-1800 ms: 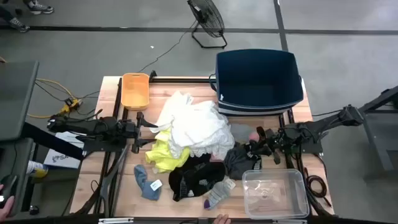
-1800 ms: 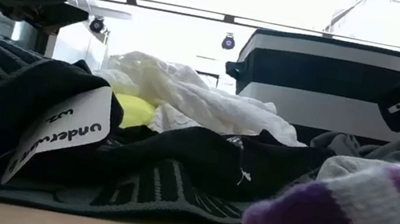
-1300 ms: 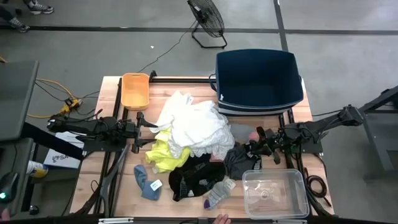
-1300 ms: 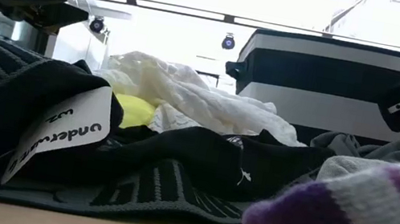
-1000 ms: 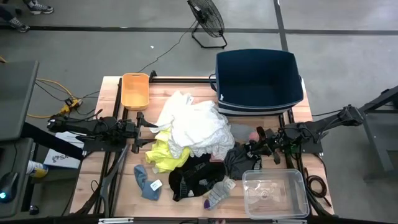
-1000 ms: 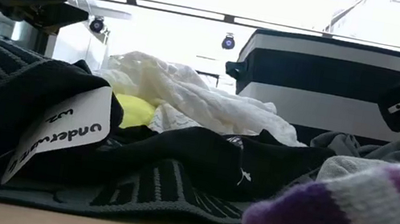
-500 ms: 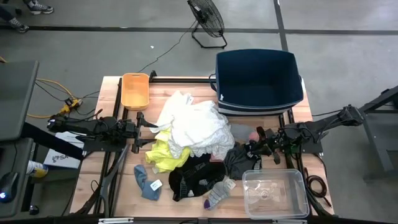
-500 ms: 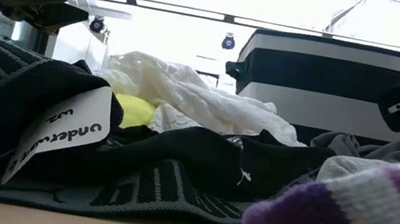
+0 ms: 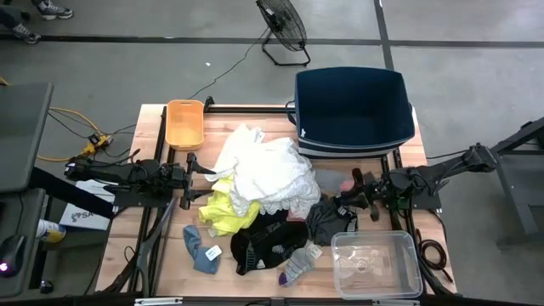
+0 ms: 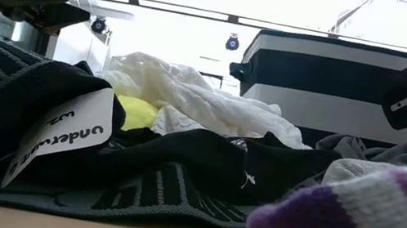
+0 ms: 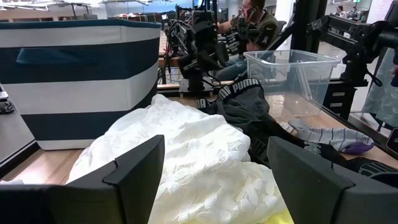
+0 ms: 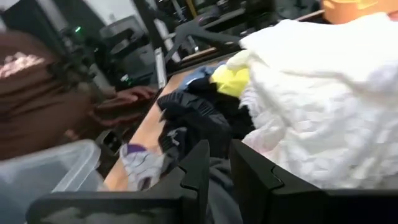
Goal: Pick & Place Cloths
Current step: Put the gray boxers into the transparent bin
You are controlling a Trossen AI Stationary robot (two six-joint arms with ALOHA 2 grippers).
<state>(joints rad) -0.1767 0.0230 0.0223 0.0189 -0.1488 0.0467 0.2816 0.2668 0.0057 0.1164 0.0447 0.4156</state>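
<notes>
Presently my right gripper [image 9: 348, 197], fingers nearly closed and empty, sits nearest the dark grey cloth [image 9: 327, 223] by the desk's right edge; left gripper [image 9: 200, 178] wide open, empty.

A white lace garment [image 9: 269, 172] tops the heap just before the navy tub [image 9: 352, 106]; neon yellow cloth [image 9: 228, 212], black underwear [image 9: 268, 242], dark grey garment [image 9: 326, 223] and blue-grey sock [image 9: 200, 249] lie farther from it.

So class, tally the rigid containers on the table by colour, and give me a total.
Navy striped fabric-sided tub: 1
Small orange plastic tray: 1
Clear plastic box: 1
Total: 3
</notes>
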